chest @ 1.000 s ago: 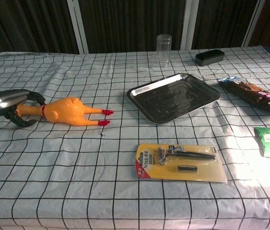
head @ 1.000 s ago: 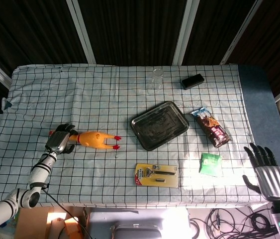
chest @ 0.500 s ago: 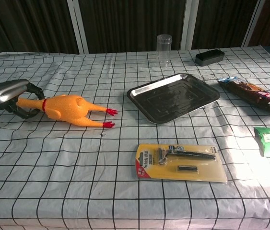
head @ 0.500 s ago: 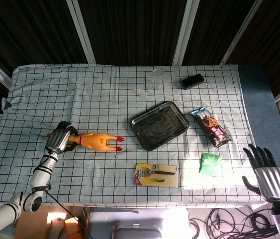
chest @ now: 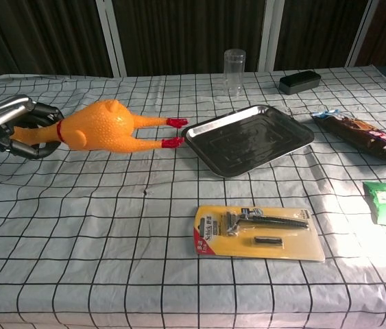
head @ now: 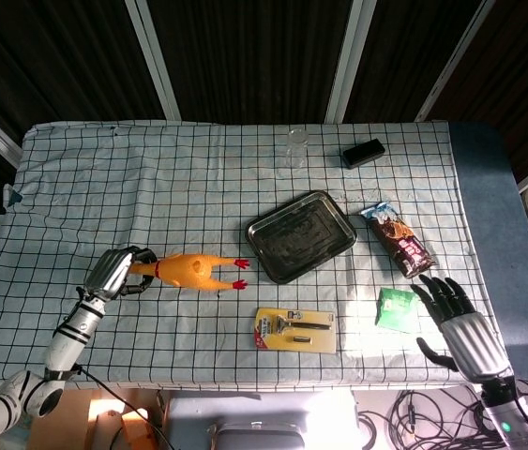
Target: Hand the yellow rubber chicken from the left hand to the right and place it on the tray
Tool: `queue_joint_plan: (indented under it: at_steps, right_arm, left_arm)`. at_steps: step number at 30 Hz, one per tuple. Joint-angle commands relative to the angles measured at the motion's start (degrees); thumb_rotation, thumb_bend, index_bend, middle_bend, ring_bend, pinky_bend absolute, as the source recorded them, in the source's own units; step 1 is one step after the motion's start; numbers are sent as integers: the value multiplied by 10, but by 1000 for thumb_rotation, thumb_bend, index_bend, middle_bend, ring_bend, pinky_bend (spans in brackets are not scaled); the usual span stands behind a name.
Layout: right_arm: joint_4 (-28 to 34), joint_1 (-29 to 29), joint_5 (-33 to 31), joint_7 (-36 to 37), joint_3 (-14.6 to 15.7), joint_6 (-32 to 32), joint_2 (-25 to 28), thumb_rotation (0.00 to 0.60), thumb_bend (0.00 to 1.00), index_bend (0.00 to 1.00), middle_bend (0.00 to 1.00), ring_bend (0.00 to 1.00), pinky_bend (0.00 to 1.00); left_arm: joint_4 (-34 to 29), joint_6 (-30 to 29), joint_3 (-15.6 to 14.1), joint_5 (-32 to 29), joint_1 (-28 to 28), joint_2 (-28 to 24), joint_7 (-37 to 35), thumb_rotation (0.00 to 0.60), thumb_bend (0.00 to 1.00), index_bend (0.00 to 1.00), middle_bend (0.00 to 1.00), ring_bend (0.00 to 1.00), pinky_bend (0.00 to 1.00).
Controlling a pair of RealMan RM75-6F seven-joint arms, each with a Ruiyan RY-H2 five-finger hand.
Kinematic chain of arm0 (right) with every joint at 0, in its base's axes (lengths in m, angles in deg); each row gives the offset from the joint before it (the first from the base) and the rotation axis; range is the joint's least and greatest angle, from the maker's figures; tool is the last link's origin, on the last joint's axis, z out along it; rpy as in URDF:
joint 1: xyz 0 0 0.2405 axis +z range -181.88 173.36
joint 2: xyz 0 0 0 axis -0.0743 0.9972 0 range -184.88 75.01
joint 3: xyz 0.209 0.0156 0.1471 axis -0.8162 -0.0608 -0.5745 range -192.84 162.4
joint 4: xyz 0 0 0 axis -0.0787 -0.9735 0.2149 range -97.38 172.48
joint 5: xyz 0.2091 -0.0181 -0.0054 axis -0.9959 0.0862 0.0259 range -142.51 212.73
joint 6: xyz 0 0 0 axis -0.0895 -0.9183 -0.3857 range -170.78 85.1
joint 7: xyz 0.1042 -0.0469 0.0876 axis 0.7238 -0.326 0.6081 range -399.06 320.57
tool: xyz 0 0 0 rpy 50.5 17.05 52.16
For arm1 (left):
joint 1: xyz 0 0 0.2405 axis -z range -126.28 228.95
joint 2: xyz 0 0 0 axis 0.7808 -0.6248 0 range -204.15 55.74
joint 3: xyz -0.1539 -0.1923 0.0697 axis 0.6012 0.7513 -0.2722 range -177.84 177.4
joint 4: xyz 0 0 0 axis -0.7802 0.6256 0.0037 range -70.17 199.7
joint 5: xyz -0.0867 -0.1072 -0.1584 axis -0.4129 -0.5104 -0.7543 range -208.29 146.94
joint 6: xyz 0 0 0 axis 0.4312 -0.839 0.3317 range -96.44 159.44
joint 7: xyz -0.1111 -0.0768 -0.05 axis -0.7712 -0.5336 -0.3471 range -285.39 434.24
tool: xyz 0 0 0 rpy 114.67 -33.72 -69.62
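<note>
The yellow rubber chicken [head: 191, 271] [chest: 103, 127] hangs above the checked cloth with its red feet pointing right toward the tray. My left hand [head: 116, 272] [chest: 16, 126] grips it by the neck and head end. The dark metal tray [head: 301, 235] [chest: 249, 138] lies at mid-table, holding nothing. My right hand [head: 460, 328] hovers open with fingers spread at the table's front right edge, far from the chicken; the chest view does not show it.
A razor in a yellow blister pack [head: 294, 329] [chest: 258, 232] lies in front of the tray. A green packet [head: 396, 307], a brown snack bag [head: 399, 242], a black box [head: 363, 152] and a clear glass [head: 296, 147] stand around the tray.
My left hand has lifted the chicken off the cloth and carried it right toward the tray. My right hand has moved left and inward over the table's edge.
</note>
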Motion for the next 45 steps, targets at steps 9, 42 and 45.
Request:
queue_joint_plan:
  at_steps: [9,42,45]
  right_arm:
    - [177,156,-130,-66,-115,170,-43,600,267,0,0,0,1]
    - [66,452,-536,-431,-181,90,-409,600,266,78,87,32,36]
    - [63,452,-546,-440,-182,77,-417,600,266,258,223,183,241]
  left_arm:
    - [-116,9,2,-28,-7,-13,86,600,845,582,765,462,653]
    - [-187,-3,12,-55,-12,11,271,600,854,582,763,461,653]
    - [-188,-4,10,-52,-13,11,271,600,854,582,763,461,653]
